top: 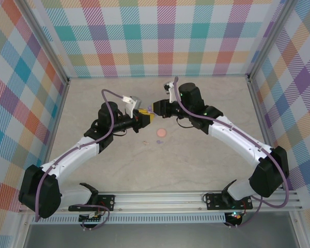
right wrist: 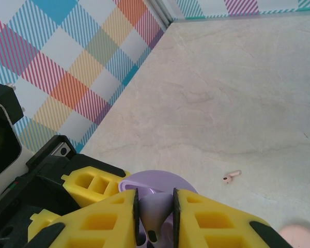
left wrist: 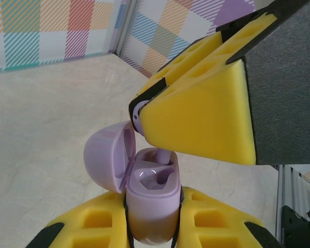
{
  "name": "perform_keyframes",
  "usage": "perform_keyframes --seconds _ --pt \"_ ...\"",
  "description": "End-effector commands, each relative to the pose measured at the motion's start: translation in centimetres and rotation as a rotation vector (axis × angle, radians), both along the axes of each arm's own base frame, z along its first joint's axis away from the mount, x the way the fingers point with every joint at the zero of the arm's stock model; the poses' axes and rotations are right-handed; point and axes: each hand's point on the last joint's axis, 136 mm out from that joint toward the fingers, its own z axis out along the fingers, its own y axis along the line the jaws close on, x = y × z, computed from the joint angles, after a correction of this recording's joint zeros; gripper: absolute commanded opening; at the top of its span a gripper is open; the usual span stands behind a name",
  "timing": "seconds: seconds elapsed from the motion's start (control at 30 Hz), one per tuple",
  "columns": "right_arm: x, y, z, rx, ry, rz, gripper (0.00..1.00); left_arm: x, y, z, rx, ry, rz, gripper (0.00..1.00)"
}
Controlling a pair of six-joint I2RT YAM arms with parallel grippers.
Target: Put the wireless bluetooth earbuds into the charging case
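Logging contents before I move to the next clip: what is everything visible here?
charging case: 1, purple, lid open, in the left gripper
purple earbud: 1, in the right gripper, stem at the case's opening
pink earbud: 1, lying on the table
round disc: 1, pink, on the table near the pink earbud
tiny speck: 1, purple, beside the disc, too small to identify
table: 1, beige, marbled
walls: 3, multicoloured checks, around the table
left gripper: 1, yellow pads, shut on the charging case
right gripper: 1, yellow pads, shut on the purple earbud
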Motion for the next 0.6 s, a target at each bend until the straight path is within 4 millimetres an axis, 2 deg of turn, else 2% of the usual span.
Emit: perform_keyframes --seconds 0.0,0.37,0.57 --pt "-0.29 0.54 -1.2 -0.008 0.017 0.016 0.22 0.19 -0.21 2.25 -0.046 -0.057 0.011 0.1" --pt "-0.85 0.74 -2.02 -0.028 0.047 0.043 0.27 0.41 -0.03 2.7 -0.055 -0.078 0.028 0.09" --pt "-0.66 0.57 -1.77 -0.041 0.04 0.032 0.36 0.27 0.01 2.81 -0.051 -0.084 0.025 0.09"
